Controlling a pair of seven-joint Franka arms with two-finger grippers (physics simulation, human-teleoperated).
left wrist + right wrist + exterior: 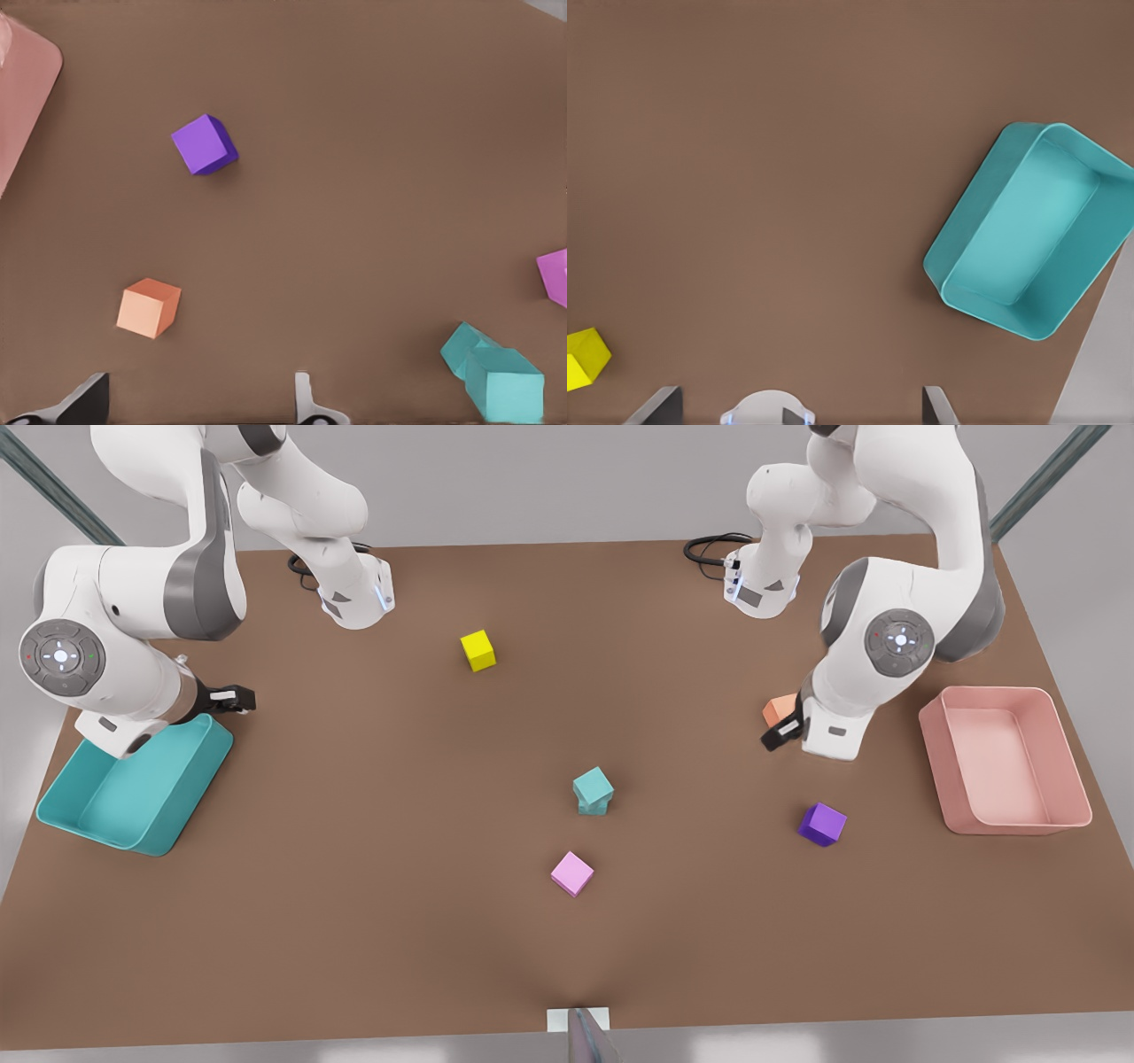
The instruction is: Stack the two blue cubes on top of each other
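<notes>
The two blue cubes stand near the table's middle, one cube (593,785) resting on the other (592,808) and turned a little against it. In the left wrist view the upper cube (507,390) hides most of the lower cube (461,345). My left gripper (780,734) hangs at the front view's right, above the orange cube, well away from the stack; its fingers (306,400) are spread wide, open, holding nothing. My right gripper (234,698) waits at the front view's left over the teal tray's rim, open and empty (796,405).
A teal tray (62,811) sits at the front view's left and a pink tray (939,755) at its right. Loose cubes lie about: yellow (478,650), pink (572,873), purple (822,825) and orange (778,709). The arm bases stand at the table's far edge.
</notes>
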